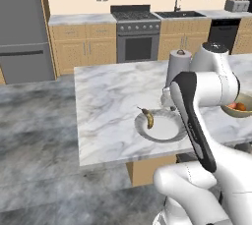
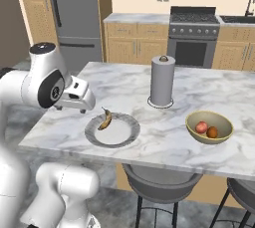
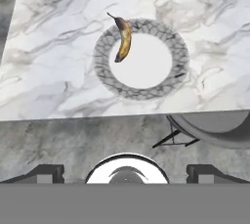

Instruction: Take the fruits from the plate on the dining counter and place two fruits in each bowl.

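We are looking at a glossy white arm (image 1: 211,91) built from rounded, tube-like segments — each one swelling into a bulbous joint housing. A dark, nearly black band is running along one link, and dark discs are capping the joints. Our base (image 2: 64,184) is showing as a smooth white shell. At the pincer (image 3: 126,173), two small dark finger tips (image 3: 46,173) are showing — blocky and matte.

Tan cabinets (image 1: 81,44), steel stove (image 1: 137,33)
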You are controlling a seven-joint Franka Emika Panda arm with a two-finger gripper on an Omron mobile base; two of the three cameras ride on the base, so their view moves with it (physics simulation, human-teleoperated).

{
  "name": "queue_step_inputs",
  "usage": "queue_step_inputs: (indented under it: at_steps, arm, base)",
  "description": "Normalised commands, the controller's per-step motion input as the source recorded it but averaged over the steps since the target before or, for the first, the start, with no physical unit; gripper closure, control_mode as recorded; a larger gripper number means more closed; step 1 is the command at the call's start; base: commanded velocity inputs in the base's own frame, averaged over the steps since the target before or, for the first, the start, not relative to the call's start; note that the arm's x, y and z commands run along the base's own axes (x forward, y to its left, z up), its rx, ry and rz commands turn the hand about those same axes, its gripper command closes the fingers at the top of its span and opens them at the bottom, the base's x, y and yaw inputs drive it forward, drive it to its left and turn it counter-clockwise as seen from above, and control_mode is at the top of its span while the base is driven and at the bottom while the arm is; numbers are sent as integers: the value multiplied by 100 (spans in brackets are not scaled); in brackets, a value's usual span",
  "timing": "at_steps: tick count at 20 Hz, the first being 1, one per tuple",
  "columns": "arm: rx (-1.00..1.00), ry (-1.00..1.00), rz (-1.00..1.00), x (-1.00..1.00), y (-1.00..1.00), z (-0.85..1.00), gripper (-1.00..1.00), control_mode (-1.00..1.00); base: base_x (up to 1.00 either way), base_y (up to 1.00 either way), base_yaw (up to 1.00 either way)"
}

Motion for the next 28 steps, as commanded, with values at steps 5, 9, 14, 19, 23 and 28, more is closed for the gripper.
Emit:
queue_step_inputs:
  at_steps: [5, 9, 14, 19, 23, 28]
  arm:
    - [0, 0, 0, 100, 9, -64, -100, -100]
    - [0, 0, 0, 85, 2, -93, -100, -100]
    - [5, 1, 0, 76, 0, -81, -100, -100]
    - [3, 1, 0, 76, 0, -51, -100, -100]
    - [1, 4, 0, 53, -1, -4, -100, -100]
    - [0, 19, 0, 38, 0, 0, -100, -100]
  base:
    - [0, 0, 0]
    - [0, 0, 0]
    - [0, 0, 0]
    - [0, 0, 0]
    - [0, 0, 0]
    - [0, 0, 0]
